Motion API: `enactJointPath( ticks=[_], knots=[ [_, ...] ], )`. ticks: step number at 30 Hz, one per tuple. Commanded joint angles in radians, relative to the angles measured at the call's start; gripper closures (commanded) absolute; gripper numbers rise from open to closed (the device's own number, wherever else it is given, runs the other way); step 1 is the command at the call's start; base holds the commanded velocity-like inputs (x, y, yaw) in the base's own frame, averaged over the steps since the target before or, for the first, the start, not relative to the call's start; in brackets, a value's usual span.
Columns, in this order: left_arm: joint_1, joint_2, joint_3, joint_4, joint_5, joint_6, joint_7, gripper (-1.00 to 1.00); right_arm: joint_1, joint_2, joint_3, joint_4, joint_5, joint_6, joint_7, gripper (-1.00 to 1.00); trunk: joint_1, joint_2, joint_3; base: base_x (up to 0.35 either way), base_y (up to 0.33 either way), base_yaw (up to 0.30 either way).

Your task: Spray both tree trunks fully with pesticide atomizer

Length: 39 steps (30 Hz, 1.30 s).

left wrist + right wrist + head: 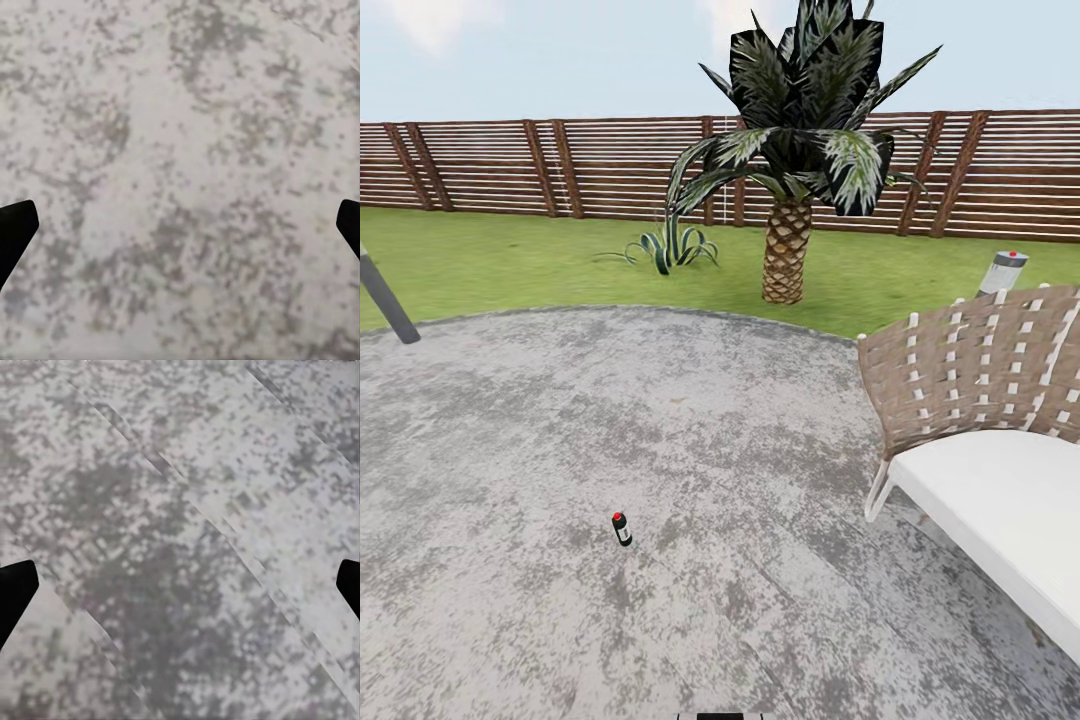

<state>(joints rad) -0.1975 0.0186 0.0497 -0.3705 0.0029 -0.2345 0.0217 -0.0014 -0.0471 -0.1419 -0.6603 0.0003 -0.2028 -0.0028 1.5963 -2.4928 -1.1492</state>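
A small pesticide atomizer (622, 529), dark-bodied with a red cap, stands upright on a mottled grey stone patio (560, 430). It sits in the lower middle of the head view, a little left of centre, with bare paving on every side of it.

To its right, well apart, is a lounge chair (980, 440) with a woven tan-and-white back and a white seat cushion; its white leg touches the paving at the nearest point to the bottle. Just behind the chair's back stands a short grey garden light (1003, 272) with a red top.

The patio ends in a curved edge, beyond which lies the green lawn (510, 260). On the grass stands a short palm (788, 240) with a scaly orange-brown trunk and dark fronds, and left of it a low spiky plant (672, 248). A brown slatted wooden fence (560, 165) closes the far side. A grey slanted post (385, 300) cuts in at the left edge.

In the left wrist view, the left gripper (180, 225) points down at bare paving, its two dark fingertips (13, 232) set wide apart at the frame's sides with nothing between them. The right gripper (180, 585) is posed the same, fingertips (15, 589) spread wide over bare paving crossed by diagonal seams.
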Motion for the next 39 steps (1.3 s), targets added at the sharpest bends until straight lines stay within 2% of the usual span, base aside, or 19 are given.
enactJointPath(
  ticks=[1, 6, 9, 11, 14, 16, 17, 20, 24, 30, 39],
  knots=[
    [-0.002, 0.001, 0.001, -0.006, 0.000, 0.000, 0.002, -1.00, 0.000, -0.002, -0.001, 0.008, 0.003, -0.001, 0.000, -1.00, 0.000, 0.000, -0.001, 0.000, 0.000, 0.000],
    [-0.087, 0.006, 0.006, -0.039, -0.008, 0.022, 0.001, -1.00, -0.013, -0.006, 0.003, -0.062, 0.011, 0.003, 0.006, -1.00, 0.000, 0.000, -0.001, 0.000, 0.000, 0.000],
    [-0.155, 0.018, 0.007, -0.044, -0.009, 0.064, -0.001, -1.00, -0.031, -0.007, 0.004, -0.124, 0.034, 0.008, 0.008, -1.00, 0.000, 0.000, -0.001, 0.000, 0.000, 0.000],
    [-0.202, 0.027, 0.007, -0.045, -0.009, 0.119, -0.005, -1.00, -0.050, -0.008, 0.004, -0.172, 0.060, 0.025, 0.008, -1.00, 0.000, 0.000, -0.001, 0.000, 0.000, 0.000],
    [-0.263, 0.033, 0.006, -0.047, -0.008, 0.202, -0.008, -1.00, -0.094, -0.004, 0.007, -0.238, 0.101, 0.100, 0.009, -1.00, 0.000, 0.000, -0.001, 0.000, 0.000, 0.000],
    [-0.282, 0.034, 0.005, -0.052, -0.010, 0.226, -0.010, -1.00, -0.127, 0.001, 0.018, -0.265, 0.114, 0.163, 0.011, -1.00, 0.000, 0.000, -0.001, 0.000, 0.000, 0.000],
    [-0.286, 0.035, 0.004, -0.054, -0.010, 0.232, -0.010, -1.00, -0.139, 0.002, 0.027, -0.272, 0.116, 0.184, 0.011, -1.00, 0.000, 0.000, -0.001, 0.000, 0.000, 0.000],
    [-0.298, 0.037, 0.004, -0.057, -0.010, 0.246, -0.011, -1.00, -0.198, 0.004, 0.091, -0.290, 0.123, 0.268, 0.012, -1.00, 0.000, 0.000, -0.001, 0.000, 0.000, 0.000],
    [-0.299, 0.039, 0.005, -0.059, -0.007, 0.250, -0.012, -1.00, -0.243, 0.004, 0.146, -0.301, 0.126, 0.312, 0.011, -1.00, 0.000, 0.000, -0.001, 0.000, 0.000, 0.000],
    [-0.292, 0.050, 0.008, -0.061, -0.005, 0.250, -0.012, -1.00, -0.259, 0.006, 0.170, -0.342, 0.127, 0.325, 0.009, -1.00, 0.000, 0.000, -0.001, 0.000, 0.000, 0.000],
    [-0.290, 0.055, 0.009, -0.062, -0.005, 0.248, -0.005, -1.00, -0.260, 0.006, 0.170, -0.354, 0.128, 0.327, 0.008, -1.00, 0.000, 0.000, -0.001, 0.000, 0.000, 0.000]
  ],
)
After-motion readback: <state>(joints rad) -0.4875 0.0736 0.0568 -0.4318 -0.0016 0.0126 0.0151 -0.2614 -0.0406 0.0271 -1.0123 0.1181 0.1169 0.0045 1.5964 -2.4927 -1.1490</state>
